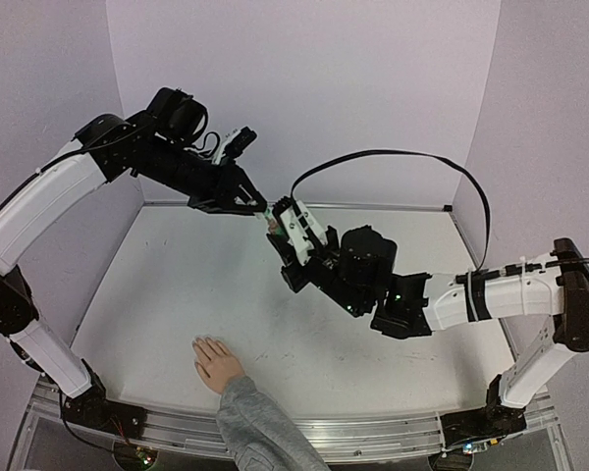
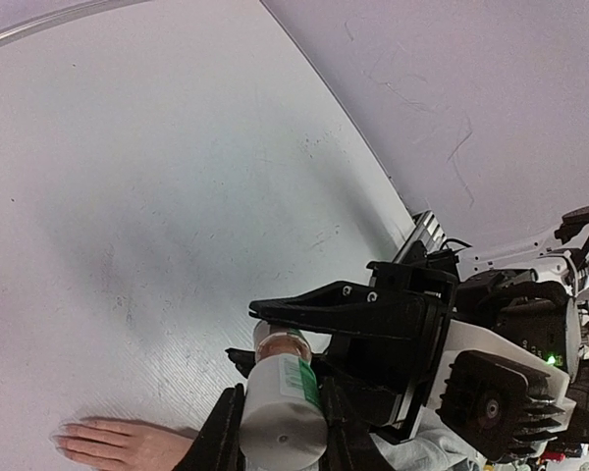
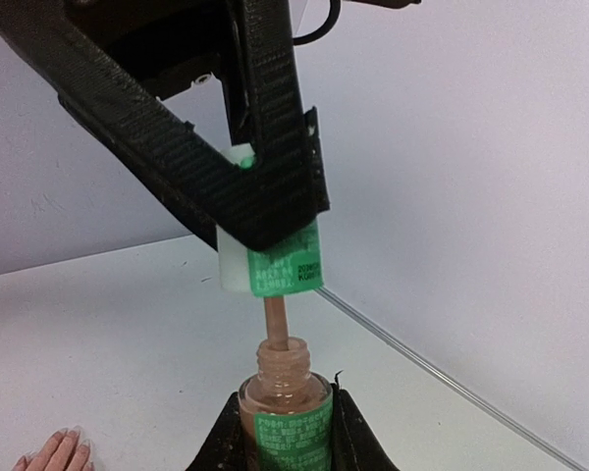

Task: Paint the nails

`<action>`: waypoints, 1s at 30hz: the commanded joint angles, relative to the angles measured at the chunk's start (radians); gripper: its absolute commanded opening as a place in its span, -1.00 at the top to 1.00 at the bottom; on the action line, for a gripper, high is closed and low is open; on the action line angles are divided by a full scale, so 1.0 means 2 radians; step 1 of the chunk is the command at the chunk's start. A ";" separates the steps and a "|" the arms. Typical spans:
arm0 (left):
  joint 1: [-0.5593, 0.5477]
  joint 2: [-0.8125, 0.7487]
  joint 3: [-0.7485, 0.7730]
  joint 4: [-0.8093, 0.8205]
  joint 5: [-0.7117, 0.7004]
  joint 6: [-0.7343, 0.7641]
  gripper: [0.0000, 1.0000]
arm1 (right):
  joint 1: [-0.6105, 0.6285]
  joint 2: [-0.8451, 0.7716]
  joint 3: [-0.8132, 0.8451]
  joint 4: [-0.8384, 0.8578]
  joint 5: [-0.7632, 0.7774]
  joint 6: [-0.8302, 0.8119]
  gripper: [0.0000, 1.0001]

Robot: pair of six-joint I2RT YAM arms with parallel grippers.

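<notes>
A flesh-coloured hand point(image 1: 216, 364) in a grey knit sleeve point(image 1: 260, 432) lies palm down at the table's near edge. The nails point(image 1: 204, 342) are tiny pale tips pointing toward the far side. Above the table's far middle, my right gripper point(image 3: 287, 402) is shut on a small polish bottle point(image 3: 287, 422) with a green label and peach liquid. My left gripper point(image 2: 280, 402) is shut on its white cap point(image 3: 275, 260), lifted just off the neck. The brush stem point(image 3: 275, 319) still dips into the bottle. Both grippers point(image 1: 270, 214) hang well away from the hand.
Lilac walls close in the white table point(image 1: 177, 285) at the back and both sides. A black cable point(image 1: 412, 157) loops over the right arm. The metal rail point(image 1: 373, 437) runs along the near edge by the arm bases.
</notes>
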 commanded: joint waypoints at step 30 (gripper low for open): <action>0.102 -0.153 -0.328 0.079 0.004 0.194 1.00 | -0.146 -0.254 -0.119 -0.105 -0.162 0.052 1.00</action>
